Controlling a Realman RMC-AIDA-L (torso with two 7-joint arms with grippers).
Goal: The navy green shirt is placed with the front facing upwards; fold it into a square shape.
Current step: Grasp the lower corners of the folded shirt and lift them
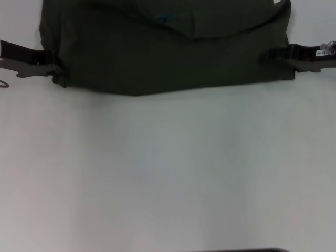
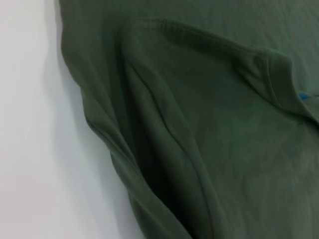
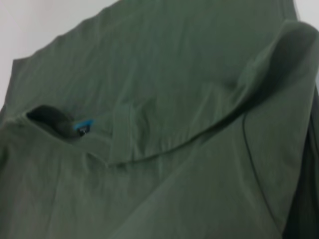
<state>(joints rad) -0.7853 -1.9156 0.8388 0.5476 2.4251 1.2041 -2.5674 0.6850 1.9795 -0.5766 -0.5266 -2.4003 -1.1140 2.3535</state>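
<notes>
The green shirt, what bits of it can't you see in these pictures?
- Head view: the top of the navy green shirt runs off the upper edge.
- The chest print shows in no view; folded cloth covers that side.
- Blue neck label: too small to read in either wrist view.
- Left gripper and right gripper: the left one pinches the shirt's dark edge; the right one's fingertips meet a dark edge, so its grip is unclear.

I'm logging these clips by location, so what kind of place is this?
Probably a lab or test bench for folding: a plain white table, one navy green shirt on it, and the left gripper and right gripper at its two sides.
</notes>
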